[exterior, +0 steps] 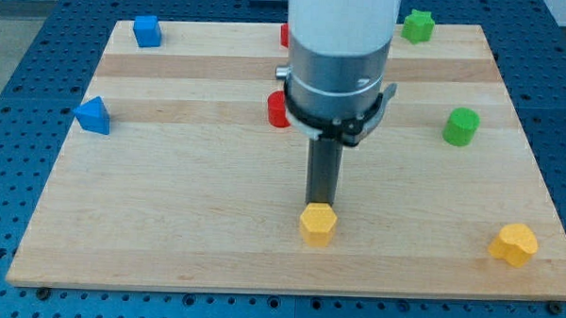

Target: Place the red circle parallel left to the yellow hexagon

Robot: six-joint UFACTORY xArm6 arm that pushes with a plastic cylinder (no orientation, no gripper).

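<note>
The red circle [277, 110] sits near the board's middle, partly hidden behind the arm's silver body. The yellow hexagon [318, 223] lies below it, toward the view's bottom centre. My tip [320, 206] is right at the hexagon's upper edge, touching or nearly touching it. The tip is well below and to the right of the red circle. Another red block [285, 33] peeks out at the board's top edge, mostly hidden by the arm; its shape cannot be made out.
A blue cube [147, 31] sits at top left and a blue wedge-like block [93, 116] at the left edge. A green star [418, 26] is at top right, a green cylinder [461, 126] at right, a yellow heart [514, 244] at bottom right. The wooden board [168, 221] rests on a blue pegboard.
</note>
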